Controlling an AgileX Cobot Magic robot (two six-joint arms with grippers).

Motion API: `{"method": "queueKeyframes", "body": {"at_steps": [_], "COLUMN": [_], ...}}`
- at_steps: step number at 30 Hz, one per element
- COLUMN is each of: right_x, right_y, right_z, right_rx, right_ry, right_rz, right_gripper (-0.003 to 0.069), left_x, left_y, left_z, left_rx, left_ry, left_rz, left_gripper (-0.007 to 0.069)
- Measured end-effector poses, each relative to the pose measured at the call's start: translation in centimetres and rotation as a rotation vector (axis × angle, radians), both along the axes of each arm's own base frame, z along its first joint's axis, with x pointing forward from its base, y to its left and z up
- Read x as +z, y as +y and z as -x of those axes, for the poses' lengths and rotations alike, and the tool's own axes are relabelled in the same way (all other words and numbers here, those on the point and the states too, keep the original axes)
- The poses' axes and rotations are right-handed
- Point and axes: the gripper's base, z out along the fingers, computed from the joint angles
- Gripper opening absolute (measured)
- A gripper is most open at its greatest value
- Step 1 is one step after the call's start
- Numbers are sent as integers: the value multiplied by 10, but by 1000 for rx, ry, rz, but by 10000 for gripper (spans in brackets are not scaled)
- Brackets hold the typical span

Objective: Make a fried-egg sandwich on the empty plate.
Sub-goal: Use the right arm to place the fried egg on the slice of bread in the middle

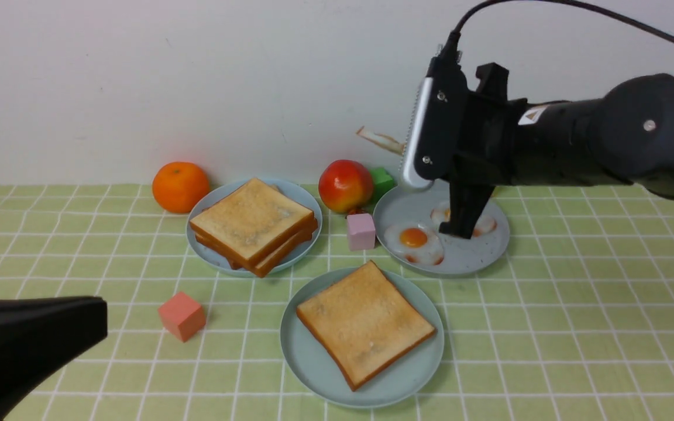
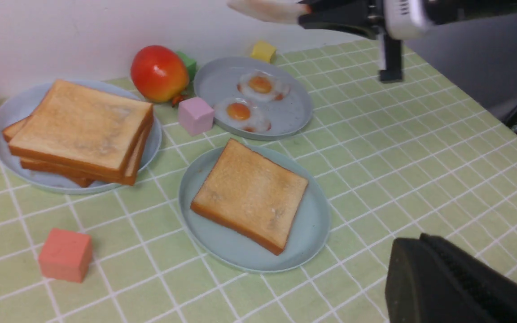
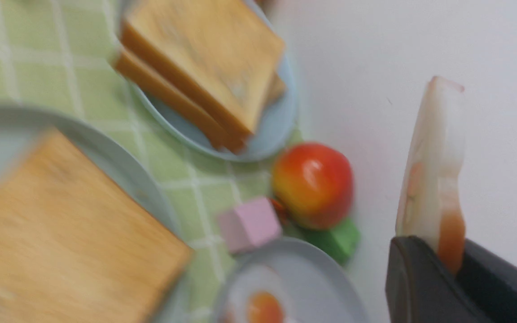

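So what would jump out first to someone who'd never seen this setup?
Probably the dark right hand raised over the grey plate, gripping a fried egg. Next, the single toast slice on the teal plate, front and centre. Then the glossy red-yellow fruit between the two rear plates.

An orange [image 1: 181,187] sits beside the blue plate [image 1: 312,248] of stacked toast [image 1: 252,222], and a red fruit [image 1: 346,186] stands beside a green block [image 1: 382,183]. A pink block [image 1: 361,232] is just beside the grey plate [image 1: 498,248] with two eggs [image 2: 253,101]; a yellow block [image 2: 263,51] is behind it. A coral block [image 1: 182,316] rests on the checked cloth [image 1: 577,351].
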Motion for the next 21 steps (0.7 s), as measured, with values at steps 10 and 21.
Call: {"method": "queueKeyframes", "body": {"at_steps": [10, 21], "right_x": [-40, -41], "right_y": [30, 49], "right_z": [76, 115], "right_rx": [13, -227], "right_ry": [551, 442], "right_rz": [19, 265], "right_gripper": [80, 80], "left_x": [-8, -8], "left_y": [7, 8], "left_z": [-1, -2], "left_rx": [49, 58], "left_ry": [38, 26], "left_rz": [-114, -133], "left_gripper": [-13, -11]}}
